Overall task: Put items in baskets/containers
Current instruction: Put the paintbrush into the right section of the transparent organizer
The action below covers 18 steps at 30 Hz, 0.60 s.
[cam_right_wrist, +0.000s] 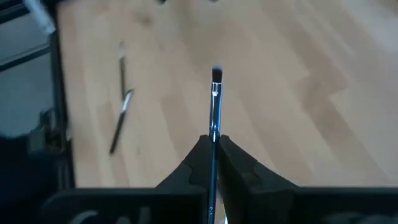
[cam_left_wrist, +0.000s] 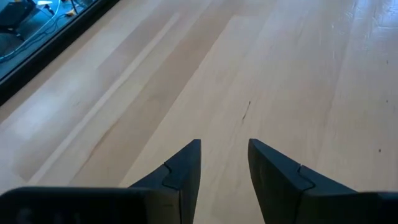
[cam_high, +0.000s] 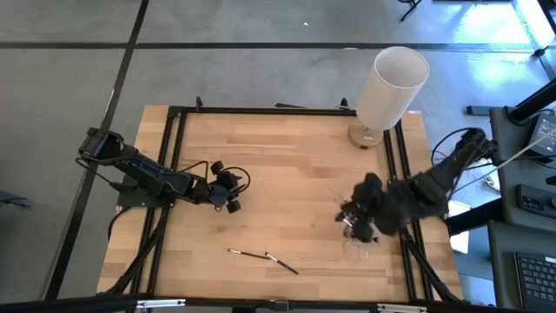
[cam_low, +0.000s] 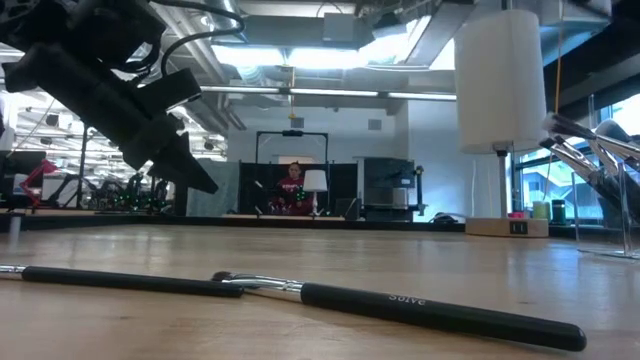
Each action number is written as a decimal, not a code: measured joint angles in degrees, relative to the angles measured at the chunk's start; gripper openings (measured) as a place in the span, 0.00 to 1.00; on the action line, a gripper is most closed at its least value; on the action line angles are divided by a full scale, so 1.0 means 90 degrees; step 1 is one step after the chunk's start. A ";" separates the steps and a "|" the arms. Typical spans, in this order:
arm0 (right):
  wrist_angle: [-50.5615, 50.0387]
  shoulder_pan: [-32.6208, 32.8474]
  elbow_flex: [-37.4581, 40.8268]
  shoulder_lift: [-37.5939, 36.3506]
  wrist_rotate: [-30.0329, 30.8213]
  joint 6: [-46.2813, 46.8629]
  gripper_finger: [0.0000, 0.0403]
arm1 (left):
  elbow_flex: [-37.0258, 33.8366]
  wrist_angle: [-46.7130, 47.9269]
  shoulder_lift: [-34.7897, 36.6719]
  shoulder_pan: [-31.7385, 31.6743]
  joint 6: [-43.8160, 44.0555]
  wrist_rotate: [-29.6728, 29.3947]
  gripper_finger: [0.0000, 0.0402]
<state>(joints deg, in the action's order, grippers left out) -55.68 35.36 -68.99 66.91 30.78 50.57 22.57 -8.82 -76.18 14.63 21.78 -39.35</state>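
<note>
Two thin dark makeup brushes [cam_high: 262, 256] lie end to end on the wooden table near its near edge; they fill the foreground of the low view [cam_low: 300, 290] and show in the right wrist view [cam_right_wrist: 121, 99]. My right gripper [cam_right_wrist: 212, 140] is over the table's right part [cam_high: 352, 219], shut on a third brush. A faint clear shape, perhaps the box [cam_high: 358, 250], sits just nearward of it. My left gripper [cam_left_wrist: 224, 146] hovers open over bare wood left of centre [cam_high: 233, 193], also seen in the low view [cam_low: 185, 165]. My right gripper pinches a brush by its slim handle [cam_right_wrist: 214, 127] between the two fingers. The brush lies along the fingers and sticks out ahead of them, with its dark bristle tip [cam_right_wrist: 216, 74] foremost. It is lifted clear of the table.
A tall white cylinder on a round wooden base [cam_high: 391, 87] stands at the table's far right corner. Black frame rails [cam_high: 174, 174] run along the left, far and right sides. Bare wood spans the middle between the arms. A person sits far off in the room [cam_low: 292, 185].
</note>
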 joint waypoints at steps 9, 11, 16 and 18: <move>0.1103 0.1701 0.1304 0.0164 0.0771 0.1154 0.05 | 0.0000 -0.0041 -0.0002 0.0000 0.0022 -0.0023 0.32; 0.1584 0.1898 0.1653 0.0185 0.0854 0.1354 0.05 | 0.0000 -0.0043 -0.0002 0.0000 0.0022 -0.0054 0.32; 0.2188 0.2153 0.2324 0.0209 0.0862 0.1749 0.05 | 0.0000 -0.0047 -0.0002 -0.0001 0.0092 -0.0152 0.32; 0.2184 0.2193 0.2465 0.0209 0.0781 0.1850 0.05 | 0.0000 -0.0048 -0.0002 -0.0015 0.0132 -0.0185 0.32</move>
<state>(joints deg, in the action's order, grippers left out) -36.02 55.10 -46.80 68.79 37.81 67.22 22.56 -9.26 -76.20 14.50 22.97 -41.01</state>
